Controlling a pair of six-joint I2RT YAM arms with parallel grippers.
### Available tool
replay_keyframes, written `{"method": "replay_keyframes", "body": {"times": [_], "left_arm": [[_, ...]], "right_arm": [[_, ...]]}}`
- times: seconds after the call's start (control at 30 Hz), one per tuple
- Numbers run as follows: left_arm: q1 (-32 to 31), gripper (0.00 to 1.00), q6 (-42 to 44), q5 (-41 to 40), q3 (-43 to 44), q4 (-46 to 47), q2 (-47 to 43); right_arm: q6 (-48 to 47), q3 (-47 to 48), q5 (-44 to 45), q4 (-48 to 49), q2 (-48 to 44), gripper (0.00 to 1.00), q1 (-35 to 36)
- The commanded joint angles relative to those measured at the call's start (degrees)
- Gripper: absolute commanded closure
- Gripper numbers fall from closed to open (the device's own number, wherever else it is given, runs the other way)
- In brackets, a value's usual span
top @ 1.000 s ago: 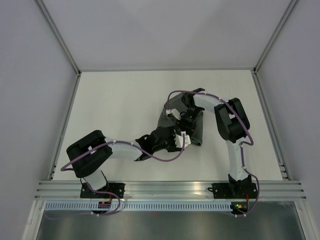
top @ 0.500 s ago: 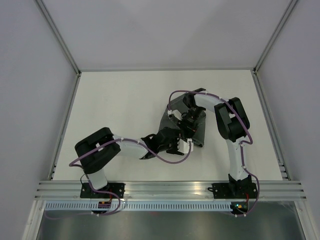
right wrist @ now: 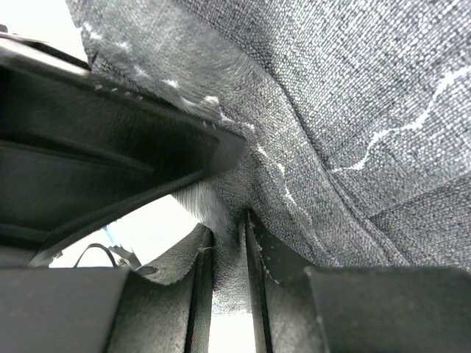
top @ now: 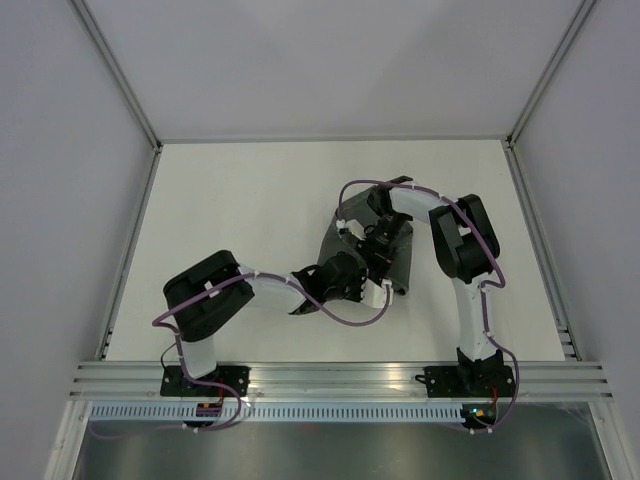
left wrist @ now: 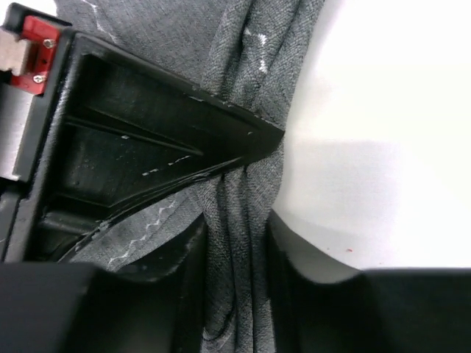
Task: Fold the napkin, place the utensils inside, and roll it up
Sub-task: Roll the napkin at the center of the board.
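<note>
Left end effector and right end effector each pinch the napkin, bunched between their jaws; risk: 2 close grips pulling unevenly skew the fold; thick layers may slip.

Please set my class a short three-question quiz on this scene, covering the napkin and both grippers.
1. True or false: the napkin lies flat and untouched on the table.
2. Of the left gripper and the right gripper, which has cloth between its fingers? A: left only. B: right only. C: both.
3. Fill in: the napkin's stitched line is ___ than the cloth.
Key: 1 false; 2 C; 3 lighter.
</note>
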Motion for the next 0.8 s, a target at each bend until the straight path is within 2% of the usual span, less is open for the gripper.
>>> {"method": "replay_keyframes", "body": {"times": [0.0, 0.07, 0.27, 0.33, 0.47, 0.67, 0.77], "left_arm": [[-0.08, 0.7, 0.34, 2.41, 2.08, -7.23, 1.82], [-0.17, 0.79, -1.41, 3.2, 3.92, -10.57, 1.99], [-0.17, 0.96, -6.94, 5.92, 8.32, -18.04, 2.96], [-0.17, 0.98, -8.18, 7.24, 9.11, -19.36, 2.96], [0.09, 0.98, -11.17, 9.87, 10.96, -23.23, 3.31], [0.88, 0.98, -14.33, 14.36, 13.77, -27.89, 4.54], [2.11, 0.98, -16.62, 17.34, 15.36, -29.91, 4.98]], "right_arm": [[-4.67, -0.61, 9.19, 5.63, 4.24, 0.73, -1.42], [-4.58, -0.09, 9.1, 5.63, 4.24, 0.73, -1.95], [-4.14, 0.88, 8.84, 5.98, 3.19, 0.71, -3.0], [-4.05, 0.97, 8.4, 5.89, 2.4, 0.68, -3.09], [-3.96, 1.59, 6.64, 5.46, 0.73, 0.53, -4.14], [-1.95, 3.43, 3.56, 5.1, -2.96, 0.42, -6.51], [0.5, 4.48, 1.19, 5.63, -5.24, 0.39, -8.19]]}}
